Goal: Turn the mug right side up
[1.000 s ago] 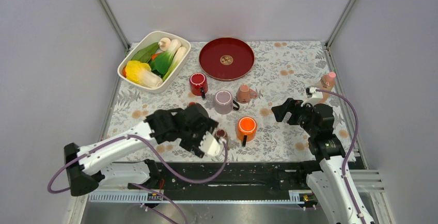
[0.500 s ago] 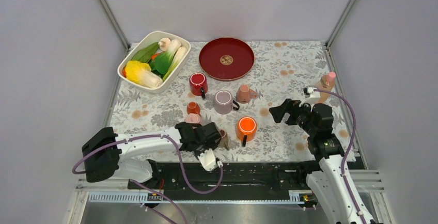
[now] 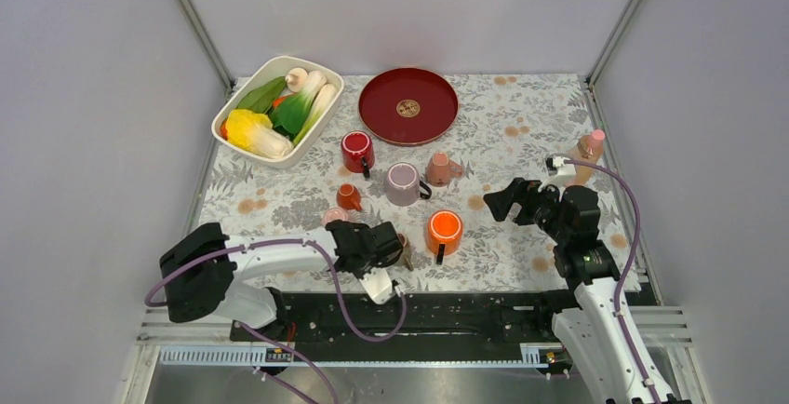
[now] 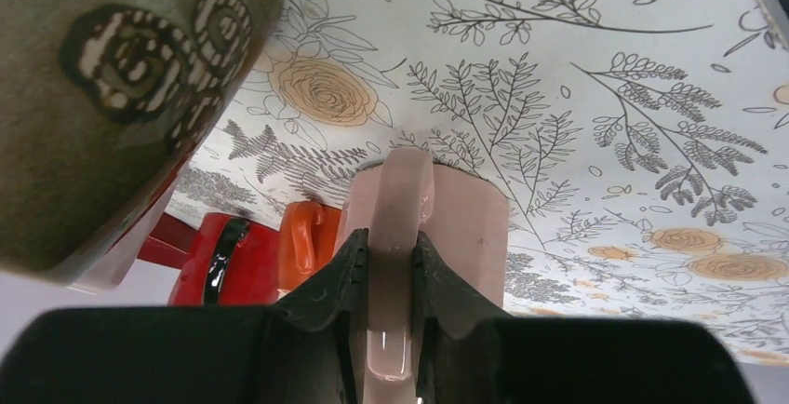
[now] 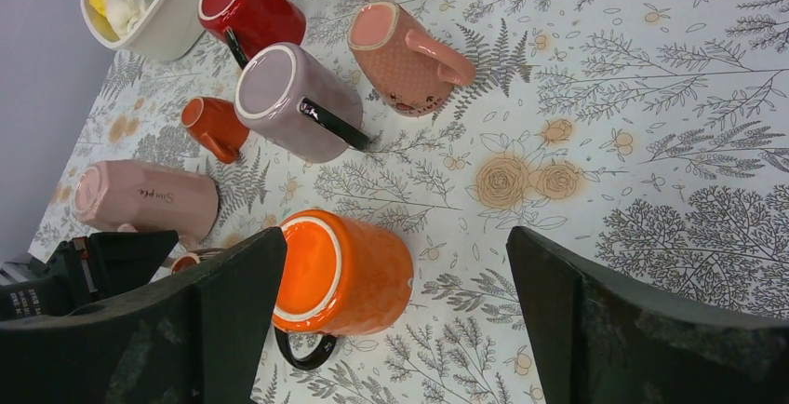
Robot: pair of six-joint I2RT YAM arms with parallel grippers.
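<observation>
Fingers of the left hand (image 4: 391, 242) are clenched on the handle (image 4: 394, 190) of the pale pink mug (image 5: 147, 197), which stands upside down on the tabletop (image 3: 521, 115), to the left of the orange mug (image 3: 445, 229). Taking the handle rather than the body looks deliberate: it gives a lever for swinging the mug round onto its base, which I judge to be the step in hand. A brown patterned mug (image 4: 102, 87) sits between the pink one and the orange mug, close enough that the turn could knock it. The right hand (image 3: 507, 201) hangs to the right of the orange mug with its fingers spread wide and nothing between them, apparently held out of the way. Beyond the orange mug are a small orange cup (image 5: 212, 123), a lilac mug (image 5: 298, 101) and a salmon mug (image 5: 400, 55), then a red mug (image 5: 247, 8). Farthest off are the red plate (image 3: 381, 120) and a white dish (image 3: 280, 60) of vegetables.
</observation>
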